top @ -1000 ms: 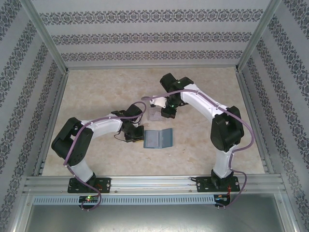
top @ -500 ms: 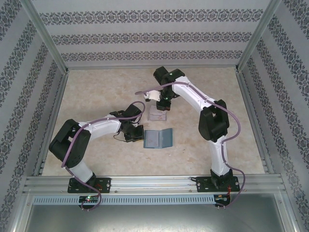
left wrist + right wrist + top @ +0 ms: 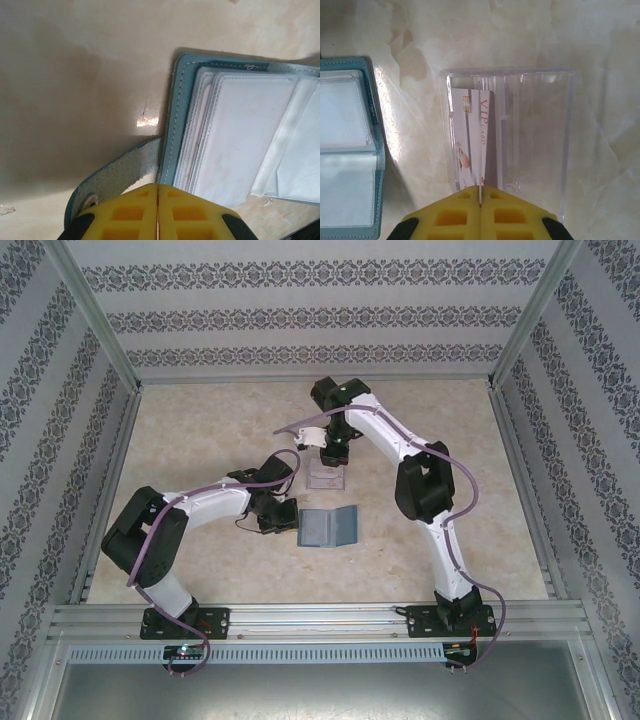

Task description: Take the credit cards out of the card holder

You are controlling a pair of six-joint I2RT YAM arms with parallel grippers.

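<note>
Pressing its yellow fingers flat together, with only a thin seam between them, my left gripper point(image 3: 158, 189) sits just beside the left edge of the holder point(image 3: 328, 528). The holder's strap point(image 3: 125, 172), rough and pale on its upper face with a metal snap near its end, runs out from that edge and passes under my left finger. I cannot tell whether I am pinching it or it merely lies beneath me.

The holder lies open like a book near the middle of the table point(image 3: 190, 430), a little toward the near edge. Its cover is teal with pale stitching along the rim. Inside is a stack of clear sleeves point(image 3: 240, 130), whitish, with stitched borders; I cannot tell whether they hold anything.

Just beyond the holder, toward the far edge and apart from it, stands the tray point(image 3: 567, 150), clear and rectangular with low walls. My right gripper point(image 3: 480, 189) hangs over it, fingers shut above a card point(image 3: 470, 135). The card is white, with a gold chip at its far end, red "VIP CARD" lettering along one side and a reddish picture near my fingertips. It is tilted, within the tray's outline on the side nearest the holder. Whether it touches the tray's floor I cannot tell.
</note>
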